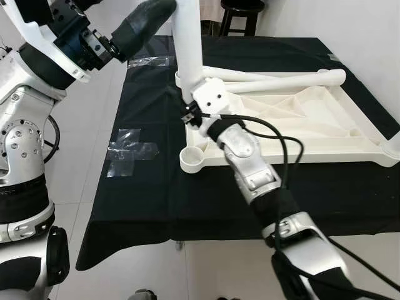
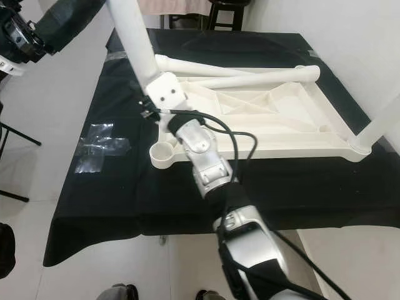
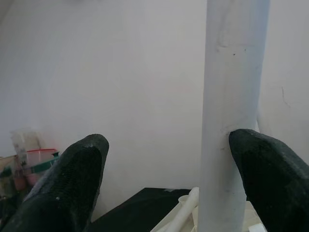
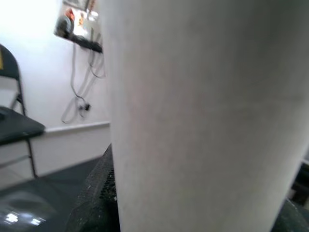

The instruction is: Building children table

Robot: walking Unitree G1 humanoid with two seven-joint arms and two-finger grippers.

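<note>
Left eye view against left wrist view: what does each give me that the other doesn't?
Left eye view adds the upturned table top on the black cloth, its empty corner socket, two loose legs lying across it, a tape cross, and the right end effector clamped low on the upright leg.

Left wrist view adds the left end effector open, with one finger against the leg and the other apart from it, plus containers by the wall.

Both share the upright leg and parts of the table top and cloth.
</note>
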